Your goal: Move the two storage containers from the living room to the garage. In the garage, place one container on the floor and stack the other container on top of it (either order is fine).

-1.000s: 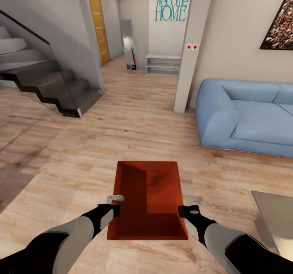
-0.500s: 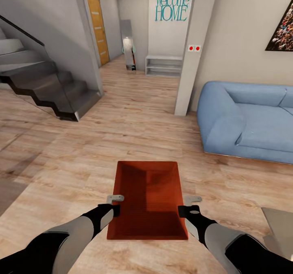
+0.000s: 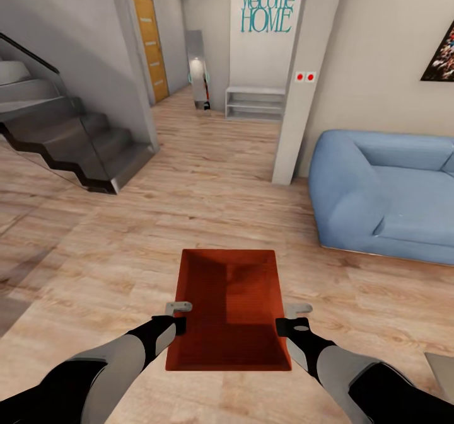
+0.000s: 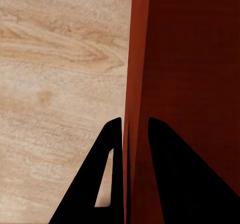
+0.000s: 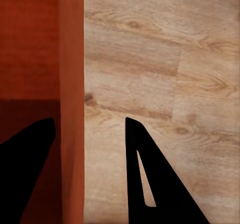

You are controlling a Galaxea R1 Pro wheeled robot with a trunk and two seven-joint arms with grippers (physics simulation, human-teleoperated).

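One orange-red storage container [image 3: 230, 298] hangs low in front of me over the light wood-plank living room floor [image 3: 208, 203], long side pointing ahead. My left gripper [image 3: 180, 317] is shut on its left wall; in the left wrist view the fingers [image 4: 112, 149] pinch the thin wall [image 4: 137, 59] of the bin. My right gripper [image 3: 293, 319] straddles the right wall, open: in the right wrist view the wall [image 5: 71, 59] runs between the fingers, and a strip of floor shows between it and the outer finger [image 5: 145, 174]. The second container is out of view.
A blue sofa [image 3: 384, 191] stands at the right, a white pillar [image 3: 302, 84] beside it. Dark stairs [image 3: 69, 140] rise at the left. A hallway leads ahead past an orange-brown door [image 3: 150, 46] to a white shelf [image 3: 253, 103] under the "Welcome HOME" wall.
The whole view has shifted: the sofa and pillar have slid right, the stairs and hallway have drawn nearer. The container and both grippers keep the same place before me.
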